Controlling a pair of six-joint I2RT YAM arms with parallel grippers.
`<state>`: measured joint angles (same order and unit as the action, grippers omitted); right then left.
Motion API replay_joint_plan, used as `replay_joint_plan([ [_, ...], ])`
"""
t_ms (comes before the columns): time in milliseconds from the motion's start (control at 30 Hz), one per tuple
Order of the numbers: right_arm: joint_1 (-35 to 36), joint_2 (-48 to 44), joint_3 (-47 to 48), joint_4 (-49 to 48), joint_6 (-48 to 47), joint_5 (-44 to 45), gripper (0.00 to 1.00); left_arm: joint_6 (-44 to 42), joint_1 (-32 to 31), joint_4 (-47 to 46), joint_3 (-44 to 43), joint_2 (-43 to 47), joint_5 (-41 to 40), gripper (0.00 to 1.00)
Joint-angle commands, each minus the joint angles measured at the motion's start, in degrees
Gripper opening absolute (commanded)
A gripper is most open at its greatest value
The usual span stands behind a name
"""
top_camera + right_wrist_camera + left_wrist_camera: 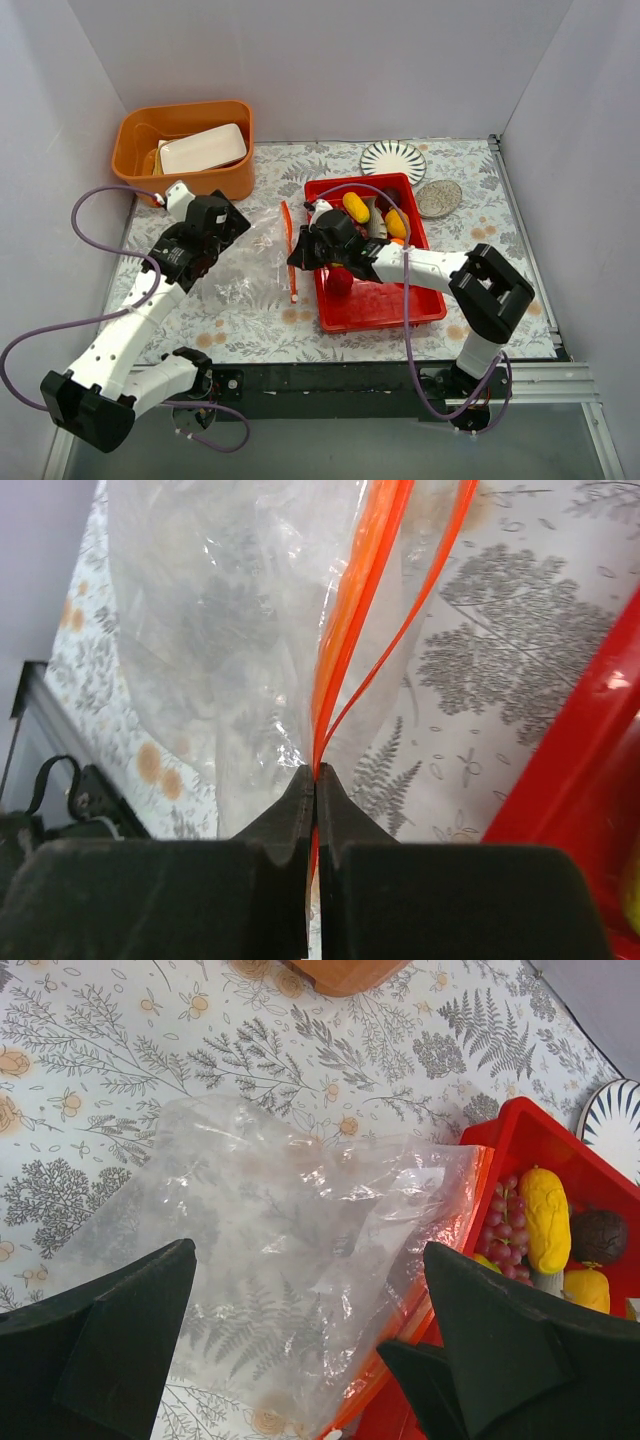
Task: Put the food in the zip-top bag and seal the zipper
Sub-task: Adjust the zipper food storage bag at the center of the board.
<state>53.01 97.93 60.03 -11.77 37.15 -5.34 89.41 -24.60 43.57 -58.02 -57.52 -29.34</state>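
Clear bag (290,1250) (orange-red zipper (352,590)), red tray (380,305)

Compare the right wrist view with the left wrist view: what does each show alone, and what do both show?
Right wrist only: the orange-red zipper's two strips parting above the right gripper's pinch. Left wrist only: the open left gripper, and grapes, corn and a dark plum in the red tray. Both: the clear bag, the red tray, the patterned tablecloth.

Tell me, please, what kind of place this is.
Probably a robot test booth, not a kitchen: plain white walls box in a table, a left arm and a right arm are bolted at its near edge, and the food in the tray looks like toys.
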Motion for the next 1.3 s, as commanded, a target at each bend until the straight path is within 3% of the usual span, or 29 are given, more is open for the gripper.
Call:
replay_joint_plan([
  [0,0.5,2.8,3.3,1.8,2.8,9.9,0.01,-1.2,1.5,-3.6,0.0,-0.2,0.6,0.98],
  [100,0.5,3.8,5.0,4.6,2.8,10.7,0.01,-1.4,3.6,-7.0,3.9,-1.1,5.2,0.98],
  [300,0.6,5.0,3.1,-2.2,1.5,3.7,0.01,-1.5,3.9,-10.3,6.6,-6.8,8.6,0.98],
  [333,0.6,5.6,3.9,-2.1,0.7,2.2,0.04,-1.6,3.9,-10.1,6.8,-8.5,8.2,0.98],
  [433,0.6,7.1,6.1,-1.8,-1.9,-3.3,0.25,-1.5,3.9,-10.7,8.1,-9.8,7.5,0.98],
  [533,0.6,6.3,6.8,0.2,-3.7,-3.4,0.27,-2.0,3.9,-12.5,9.1,-9.6,5.6,0.98],
  [667,0.4,6.7,9.3,4.6,-5.6,-1.5,0.07,-3.6,6.8,-14.7,8.1,-10.9,5.9,0.98],
  [767,0.1,8.3,11.3,7.7,-5.9,-1.7,0.01,-4.4,10.3,-16.5,7.7,-12.8,8.9,0.98],
  [967,-0.1,10.0,12.0,9.1,-5.5,-1.3,0.01,-6.1,14.9,-20.0,9.1,-19.1,12.4,0.98],
  [1267,-0.2,10.4,10.0,9.8,-3.3,0.1,0.01,-4.1,16.8,-29.7,16.9,-25.0,15.0,0.98],
])
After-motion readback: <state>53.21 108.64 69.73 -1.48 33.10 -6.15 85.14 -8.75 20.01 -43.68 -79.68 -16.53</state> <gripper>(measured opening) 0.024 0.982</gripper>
